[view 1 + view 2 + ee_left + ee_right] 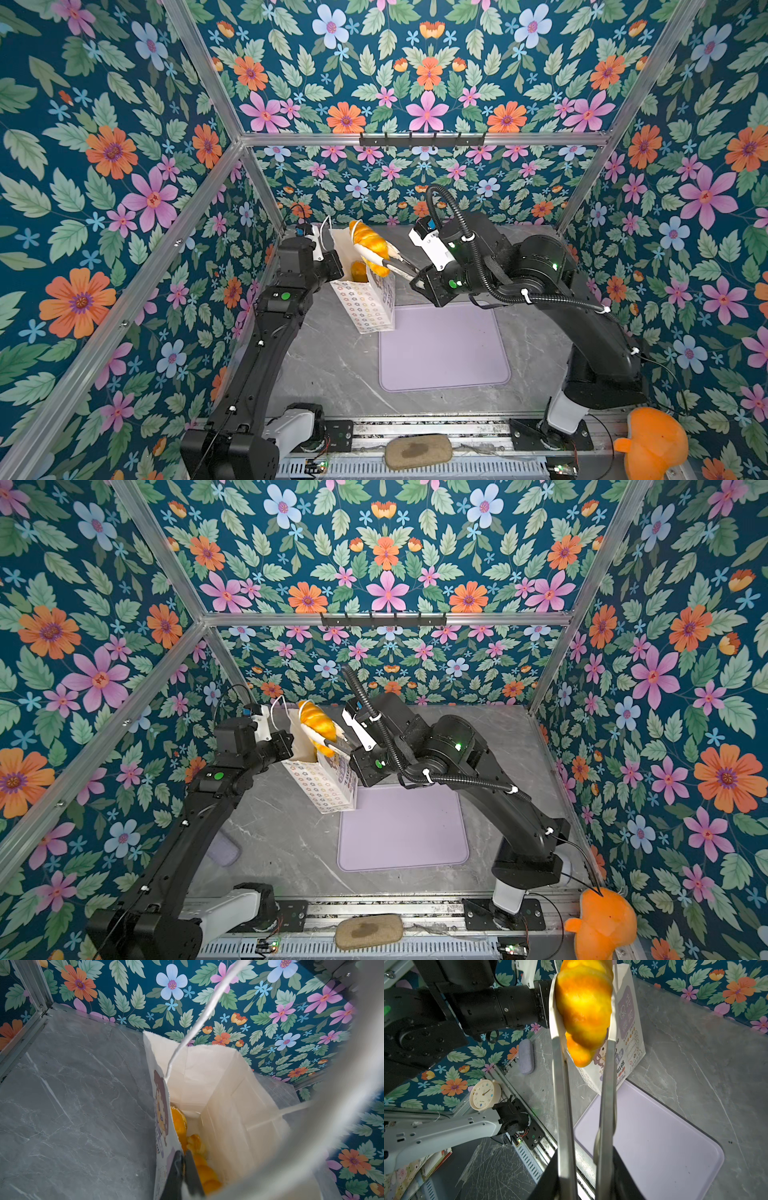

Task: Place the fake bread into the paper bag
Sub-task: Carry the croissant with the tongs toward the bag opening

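Steel tongs (563, 1105) ran out from my right gripper (586, 1180), whose jaws were clamped on their two flat arms. The white tips squeezed a glossy, ridged golden croissant (583, 1005) at the open mouth of the paper bag (368, 305), not yet released. My left gripper (184, 1169) had its jaws pressed together on the bag's thin left rim. Inside, against creased plain white paper, several orange-yellow pieces (180, 1126) lay at the bottom. No bread showed on the smooth lilac mat (444, 349) or the grey marbled table (332, 374), so I judged this the last piece, or nearly.
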You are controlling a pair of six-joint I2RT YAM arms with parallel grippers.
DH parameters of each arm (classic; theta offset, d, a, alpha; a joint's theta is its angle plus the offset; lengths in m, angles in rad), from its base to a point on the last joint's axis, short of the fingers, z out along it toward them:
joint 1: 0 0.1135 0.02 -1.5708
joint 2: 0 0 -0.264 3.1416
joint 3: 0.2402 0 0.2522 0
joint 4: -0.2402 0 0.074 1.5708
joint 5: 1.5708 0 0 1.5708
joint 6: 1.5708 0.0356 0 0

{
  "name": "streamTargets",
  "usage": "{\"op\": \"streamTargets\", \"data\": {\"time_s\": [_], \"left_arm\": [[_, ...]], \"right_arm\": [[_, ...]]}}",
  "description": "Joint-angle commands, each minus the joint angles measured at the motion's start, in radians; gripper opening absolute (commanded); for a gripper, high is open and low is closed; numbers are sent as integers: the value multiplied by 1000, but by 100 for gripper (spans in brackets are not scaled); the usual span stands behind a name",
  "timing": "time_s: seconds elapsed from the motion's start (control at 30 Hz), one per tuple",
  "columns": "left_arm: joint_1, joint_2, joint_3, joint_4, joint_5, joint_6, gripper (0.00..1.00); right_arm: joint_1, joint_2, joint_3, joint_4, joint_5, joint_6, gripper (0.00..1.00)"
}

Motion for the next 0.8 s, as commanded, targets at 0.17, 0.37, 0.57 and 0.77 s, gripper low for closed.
{"op": "streamTargets", "data": {"time_s": [0.17, 0.37, 0.57, 0.77], "left_arm": [[-1, -21, 24, -2, -51, -4, 3], [-1, -18, 62, -37, -104, 17, 3], [4, -27, 54, -53, -137, 28, 2], [10, -30, 33, -50, -142, 27, 2]], "right_arm": [[1, 4, 12, 18, 56, -29, 20], [1, -25, -51, 47, 59, -29, 20], [0, -44, -150, 67, 47, -20, 20], [0, -81, -269, 83, 37, -1, 20]]}}
